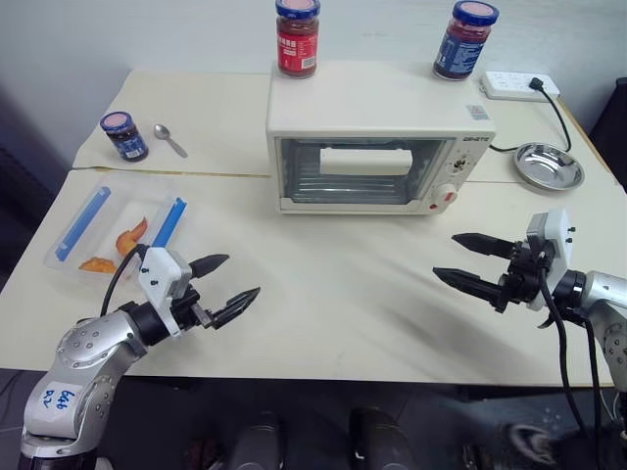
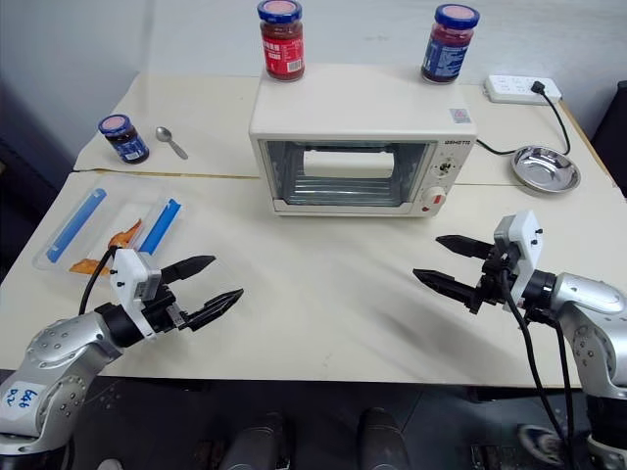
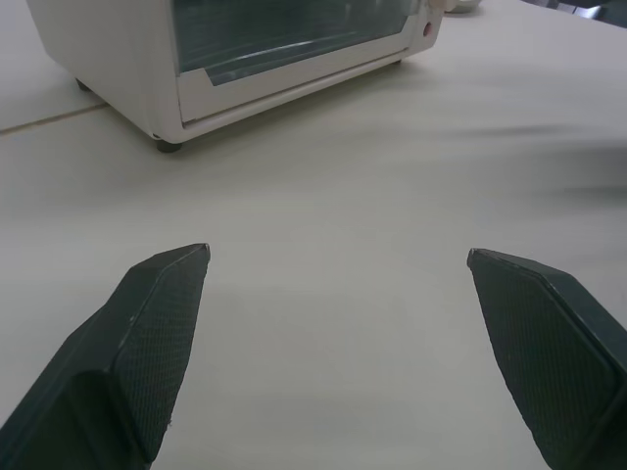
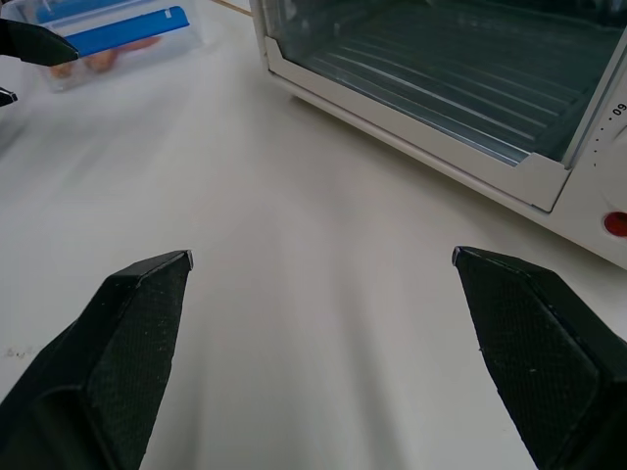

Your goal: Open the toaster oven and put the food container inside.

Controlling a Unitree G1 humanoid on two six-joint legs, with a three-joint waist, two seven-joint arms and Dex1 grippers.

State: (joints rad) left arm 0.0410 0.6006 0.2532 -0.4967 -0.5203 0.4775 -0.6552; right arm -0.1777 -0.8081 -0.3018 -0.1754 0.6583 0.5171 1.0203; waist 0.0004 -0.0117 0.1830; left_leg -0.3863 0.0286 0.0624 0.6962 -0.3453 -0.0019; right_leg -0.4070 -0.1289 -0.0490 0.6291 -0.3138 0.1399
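Cream counter [image 1: 343, 313] carries the toaster oven [image 1: 377, 137] at centre rear, glass door shut, wire rack visible within. Food container [image 1: 113, 233] lies well to its left near the counter's left edge, holding orange pieces between two blue clip strips. Two jars [image 1: 297, 37] stand on the oven top; a third jar [image 1: 123, 135] and spoon [image 1: 169, 139] sit rear left, a steel dish [image 1: 549, 164] rear right. Broad bare surface lies before the oven. Left claw [image 1: 227, 284] and right claw [image 1: 462, 259] hover there, both spread wide, gripping nothing
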